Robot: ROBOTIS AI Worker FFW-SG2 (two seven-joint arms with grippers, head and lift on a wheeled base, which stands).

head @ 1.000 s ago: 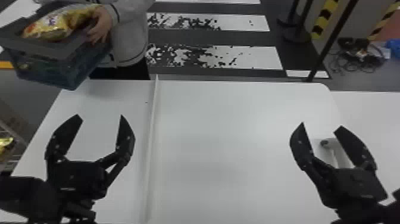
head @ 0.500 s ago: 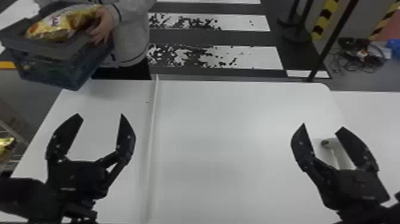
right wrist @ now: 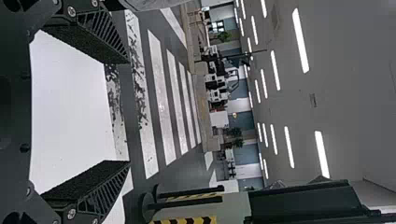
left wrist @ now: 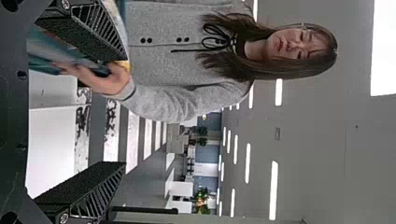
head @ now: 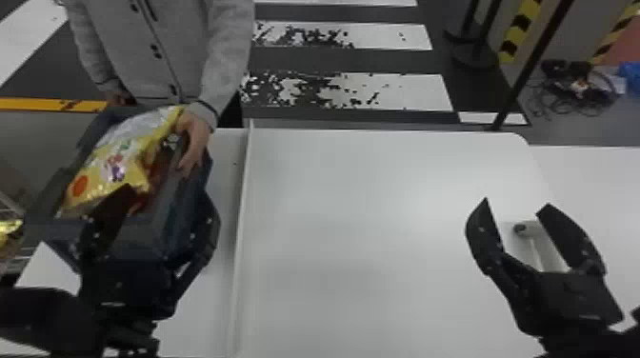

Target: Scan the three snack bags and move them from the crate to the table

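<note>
Held by a person's hands, the dark blue crate (head: 183,190) is at the table's left part. A yellow snack bag (head: 112,159) lies on top in it, with something reddish partly hidden beneath. My left gripper (head: 167,193) stands open, overlapping the crate's near end; whether they touch cannot be told. In the left wrist view, my left gripper (left wrist: 125,109) has nothing between its fingers, and the teal crate wall (left wrist: 42,67) shows by one finger. My right gripper (head: 516,203) is open over the table's right side; the right wrist view shows this gripper (right wrist: 129,112) empty too.
The white table (head: 371,228) has a raised white strip (head: 240,214) running front to back, right of the crate. A pale device (head: 535,238) with a round grey end lies beyond the right gripper. Another yellow bag (head: 8,227) is at the far left edge.
The person has brought the crate from the back left closer, toward my left gripper, and turned it. Both of my arms look nearly unmoved, and both grippers stay open.
</note>
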